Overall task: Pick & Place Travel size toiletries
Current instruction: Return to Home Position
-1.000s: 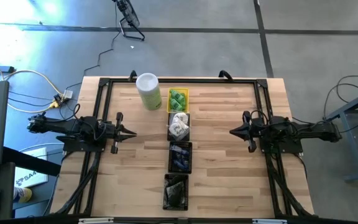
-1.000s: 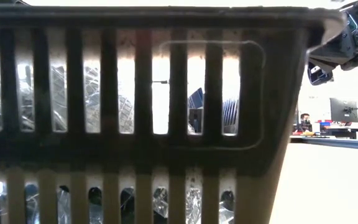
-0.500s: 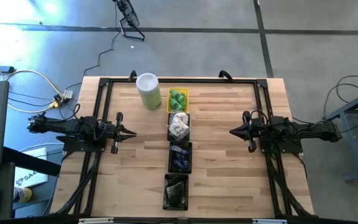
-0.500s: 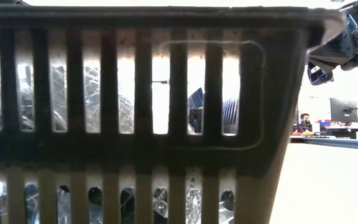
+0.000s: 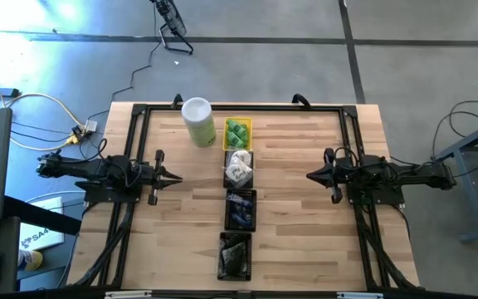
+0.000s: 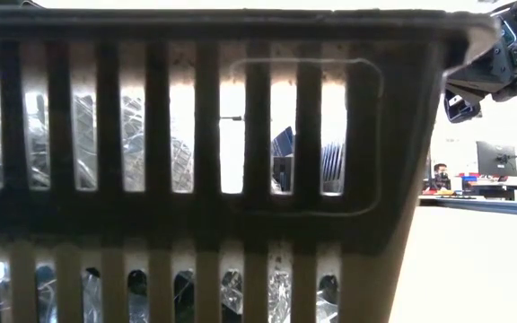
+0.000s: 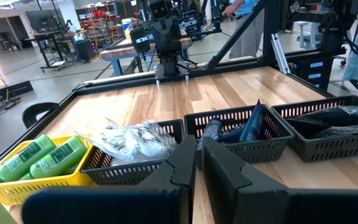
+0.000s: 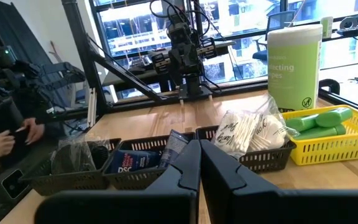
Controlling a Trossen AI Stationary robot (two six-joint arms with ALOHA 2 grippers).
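Black slatted basket wall [image 6: 196, 215] fills nearly the whole low view; only crinkly clear wrap and dark shapes show through the slots; part of one arm is cut off at that view's upper corner, can't tell which arm. Dark wrapped lumps [image 5: 236, 256] in the end basket, type unclear. Toiletries sit sorted in four baskets in a row down the middle of the counter [image 5: 297, 224]: bright green bottles [image 5: 236, 134] lying in the yellow basket [image 5: 248, 124]; white clear-wrapped pieces [image 5: 239, 169] in the next black one; dark blue packets [image 5: 241, 208] in the third, one propped upright. Pale-green canister [image 5: 197, 122] upright just beside the yellow basket. Left gripper [image 5: 175, 177] and right gripper [image 5: 309, 176] held level above the counter at opposite sides, pointing at each other across the row, well apart from it; jaws on both narrow, almost touching, holding nothing.
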